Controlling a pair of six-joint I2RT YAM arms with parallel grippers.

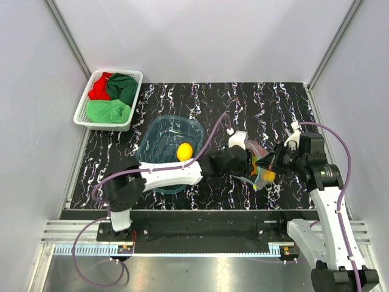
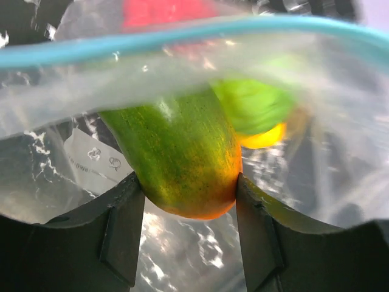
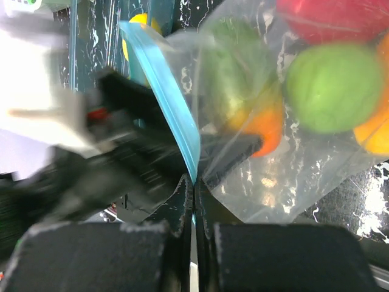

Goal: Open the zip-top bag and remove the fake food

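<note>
Left wrist: fake food [image 2: 182, 164] inside zip-top bag [image 2: 316, 121], between fingers [image 2: 121, 237]

The top view looks steeply down from high above the near edge, taking in the whole black, white-veined surface [image 1: 243, 103]. The left wrist view sits very close, peering out between its own jaws into the clear floppy zip-top bag [image 2: 55, 91]. The right wrist view, equally near, faces that bag from the opposite side. All three share it.
</note>
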